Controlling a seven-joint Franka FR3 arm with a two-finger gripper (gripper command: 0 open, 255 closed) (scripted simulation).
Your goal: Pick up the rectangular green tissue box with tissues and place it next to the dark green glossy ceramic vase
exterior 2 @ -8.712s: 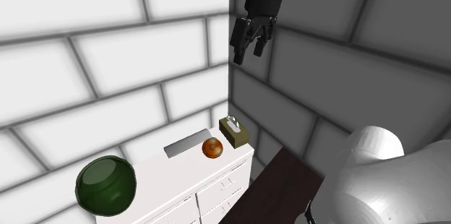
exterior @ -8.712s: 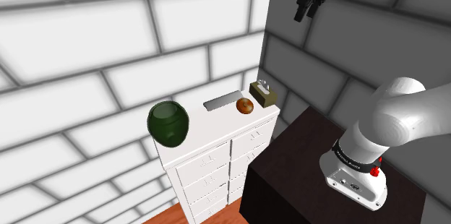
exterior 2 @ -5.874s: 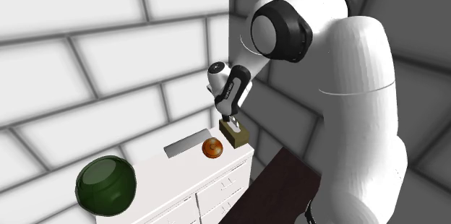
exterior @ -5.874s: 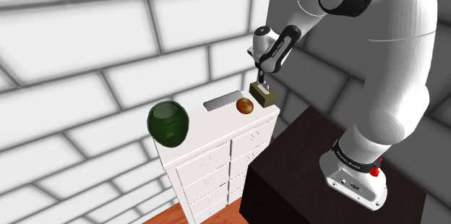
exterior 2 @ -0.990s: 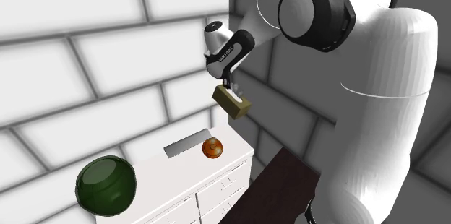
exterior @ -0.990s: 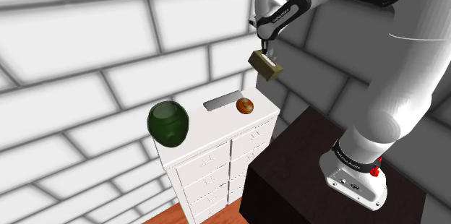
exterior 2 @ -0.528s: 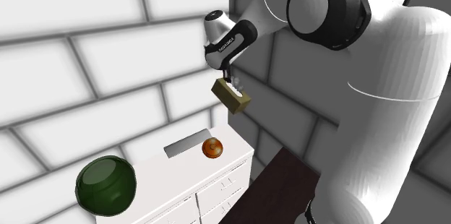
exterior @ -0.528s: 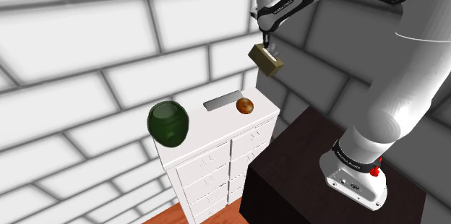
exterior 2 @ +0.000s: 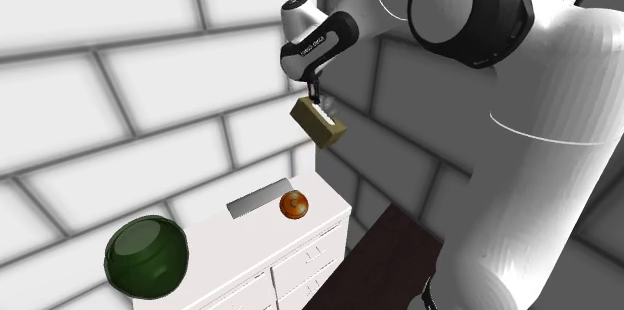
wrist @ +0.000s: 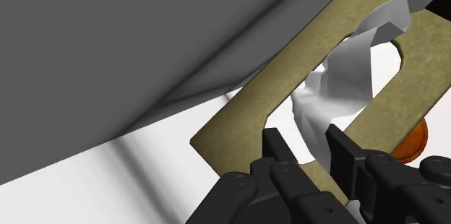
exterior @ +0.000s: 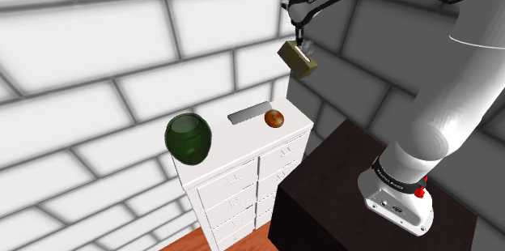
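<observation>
I have the gripper (exterior: 301, 44) clamped on the box (exterior: 298, 58) at its tissue slot. So the box hangs tilted, high over the dresser's (exterior: 236, 142) far right end, clear of the ball (exterior: 275, 117). The vase (exterior: 188, 137) stands near left.

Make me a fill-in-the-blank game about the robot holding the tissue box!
The gripper holds the tissue box up in the ____. The vase on the white dresser is dark ____. The round orange thing lies beside a flat ____ slab.
Missing words: air, green, grey.
</observation>
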